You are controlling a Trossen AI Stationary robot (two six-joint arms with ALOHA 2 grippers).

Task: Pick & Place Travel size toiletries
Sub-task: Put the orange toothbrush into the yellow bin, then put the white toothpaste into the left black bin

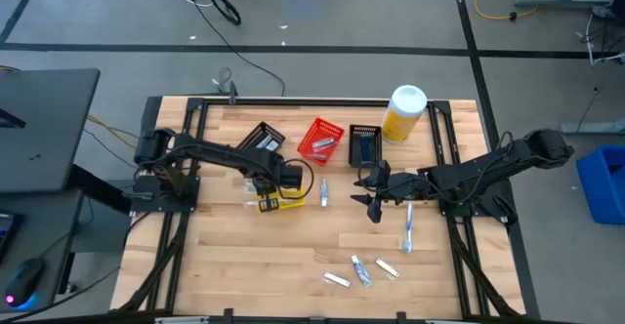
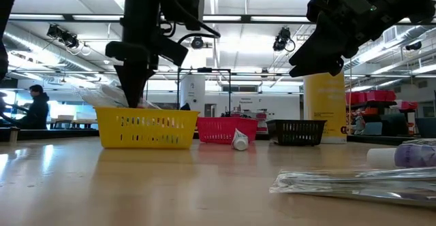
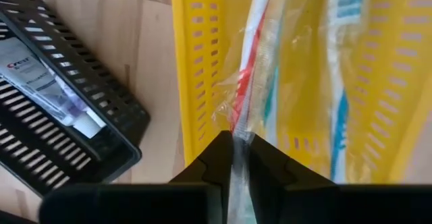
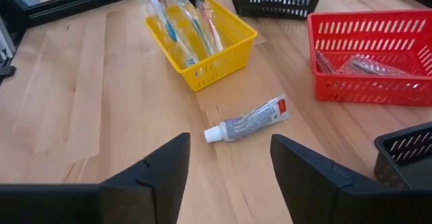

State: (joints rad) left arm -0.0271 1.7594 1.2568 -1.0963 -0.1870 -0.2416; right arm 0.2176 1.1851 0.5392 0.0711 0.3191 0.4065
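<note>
Wrapped toothbrush (image 3: 251,82) pinched in left hand (image 3: 235,158).

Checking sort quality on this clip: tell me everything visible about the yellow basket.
The yellow basket is a small rectangular plastic bin with slotted mesh walls. It stands upright on the wooden table, left of the red basket and near a black basket. Several wrapped toothbrushes lean in it, ends poking above the rim. The left gripper hangs over it, jaws nearly closed on a toothbrush wrapper. A small tube lies beside it, apart.

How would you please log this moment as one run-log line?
left gripper: shut on wrapped toothbrush over yellow basket | right gripper: open, empty, above toothpaste tube | stage: placing
</note>
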